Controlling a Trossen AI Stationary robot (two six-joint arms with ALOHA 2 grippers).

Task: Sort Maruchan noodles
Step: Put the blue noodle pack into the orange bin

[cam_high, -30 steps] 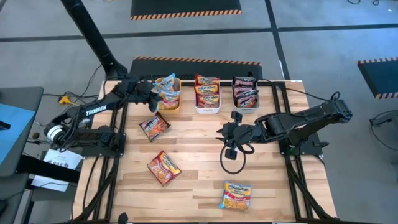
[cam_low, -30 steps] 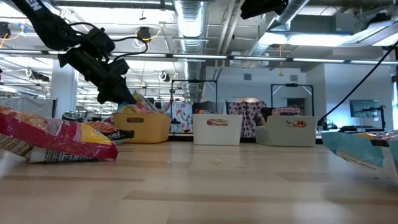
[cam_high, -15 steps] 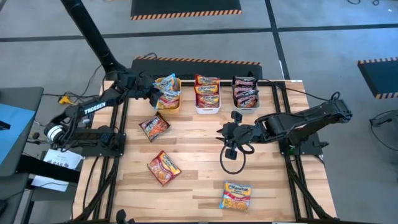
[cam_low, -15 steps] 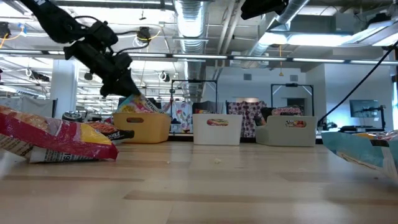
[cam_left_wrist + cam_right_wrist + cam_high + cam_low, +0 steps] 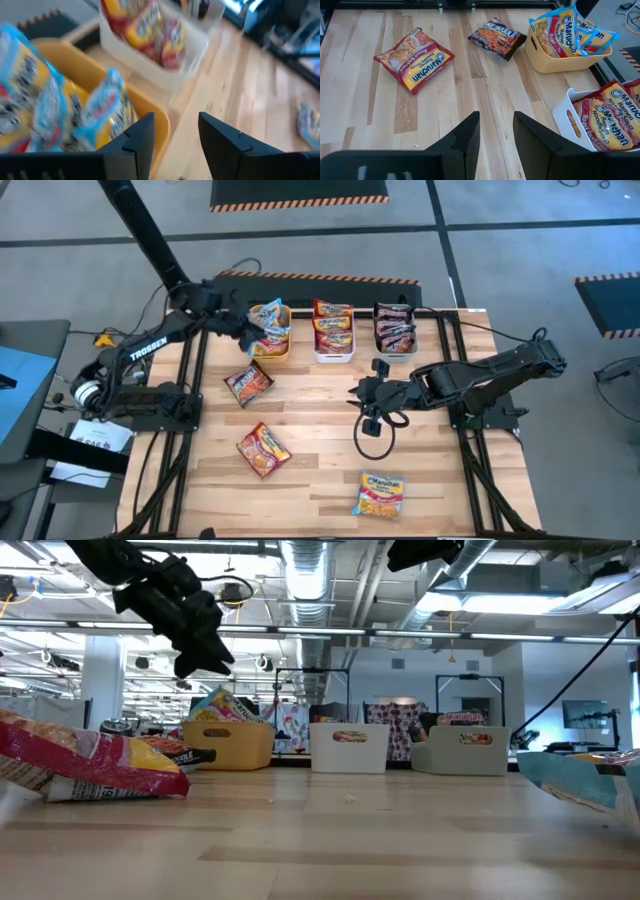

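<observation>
Change since the earlier frame: the left pincer (image 5: 243,327) has lifted up and away from the yellow bin (image 5: 270,340); it now hangs above the bin's 9 o'clock side, fingers parted, empty.

Surface (image 5: 320,450): pale wooden planks on a dark frame. Room beyond, low view: ceiling ducts, strip lights, open workshop.

Bins, three, in a row at the surface's 12 o'clock edge: yellow bin, white bin (image 5: 333,330), grey bin (image 5: 395,328).

Maruchan noodles: yellow-and-blue packets (image 5: 266,320) in the yellow bin; red-orange packets (image 5: 333,323) in the white; dark packets (image 5: 395,323) in the grey.

Loose packets, three: one dark (image 5: 248,383) at 10 o'clock, one red-orange (image 5: 264,450) at 8 o'clock, one yellow-and-blue (image 5: 380,493) at 5 o'clock.

Right pincer (image 5: 357,397): at centre, fingers apart, empty.
</observation>
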